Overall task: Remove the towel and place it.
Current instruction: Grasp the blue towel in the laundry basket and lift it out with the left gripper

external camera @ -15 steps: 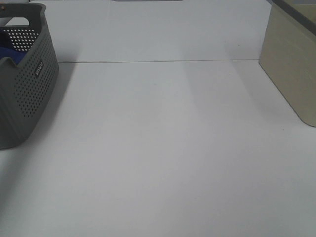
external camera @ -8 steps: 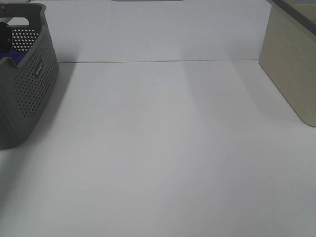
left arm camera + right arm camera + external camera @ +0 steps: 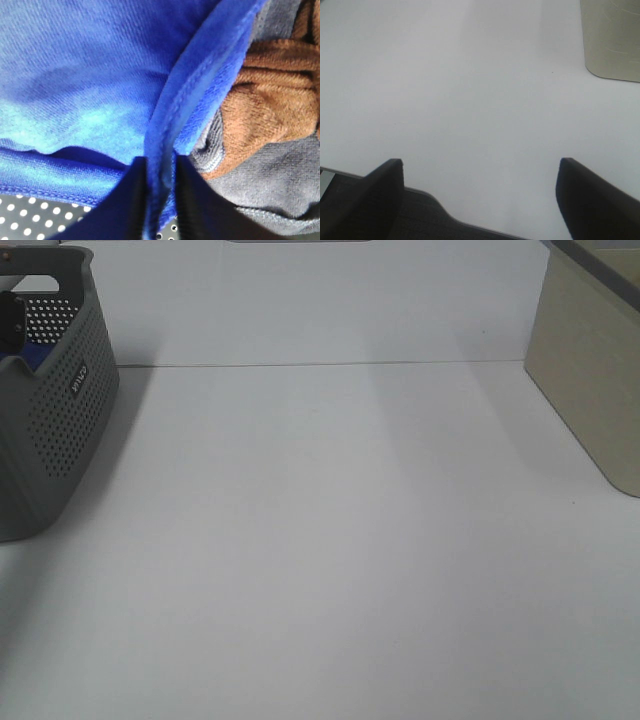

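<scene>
Left wrist view: the left end effector (image 3: pixel 159 170) is seen clamped on a hemmed edge of the towel (image 3: pixel 90 75). The towel lies inside the grey perforated basket (image 3: pixel 60 430) at the far left of the worktop (image 3: pixel 330 540), next to a brown cloth (image 3: pixel 270 90) and a grey cloth (image 3: pixel 285 185). The right end effector (image 3: pixel 480 162) is held over bare worktop, jaws wide apart, with a beige box (image 3: pixel 612 37) at the far right.
</scene>
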Controlling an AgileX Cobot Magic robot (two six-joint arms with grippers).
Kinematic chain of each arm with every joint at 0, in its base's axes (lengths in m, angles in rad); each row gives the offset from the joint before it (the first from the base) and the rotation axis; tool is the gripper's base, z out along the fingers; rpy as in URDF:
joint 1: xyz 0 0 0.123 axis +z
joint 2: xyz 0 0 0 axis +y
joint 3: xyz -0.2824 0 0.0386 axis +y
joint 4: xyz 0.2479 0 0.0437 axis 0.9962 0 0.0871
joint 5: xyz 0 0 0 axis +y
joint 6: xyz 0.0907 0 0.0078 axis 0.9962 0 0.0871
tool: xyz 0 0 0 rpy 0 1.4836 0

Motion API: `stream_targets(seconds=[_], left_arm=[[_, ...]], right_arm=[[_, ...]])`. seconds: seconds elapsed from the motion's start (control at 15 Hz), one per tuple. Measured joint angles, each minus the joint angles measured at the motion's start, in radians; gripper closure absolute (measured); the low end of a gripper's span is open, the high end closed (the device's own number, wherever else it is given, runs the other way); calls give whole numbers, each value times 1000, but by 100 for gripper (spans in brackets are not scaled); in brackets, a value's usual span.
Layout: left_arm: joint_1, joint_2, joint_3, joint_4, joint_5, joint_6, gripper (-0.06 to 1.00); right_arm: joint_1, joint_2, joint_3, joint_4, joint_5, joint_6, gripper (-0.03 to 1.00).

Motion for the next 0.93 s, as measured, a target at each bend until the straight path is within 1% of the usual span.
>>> stream_targets(seconds=[0.07,0.13,0.27,0.4,0.47,0.53,0.6,0.73,0.93], left_arm=[[0,0,0,1,0,-1,82],[0,0,0,1,1,-15,83],[0,0,0,1,2,-41,84],[0,0,0,1,-2,-46,84],[0,0,0,1,-5,-47,87],[0,0,0,1,-5,-47,93],[0,0,0,5,-4,-47,94],[0,-11,0,34,18,-47,94],[0,-93,0,79,45,-51,94]], right_arm=[[0,0,0,0,0,0,16],[0,0,0,0,0,0,16],[0,0,0,0,0,0,16],[0,0,0,0,0,0,16],[0,0,0,0,0,0,16],[0,0,0,0,0,0,16],[0,0,0,0,0,0,16],[0,0,0,0,0,0,16],[0,0,0,0,0,0,16]])
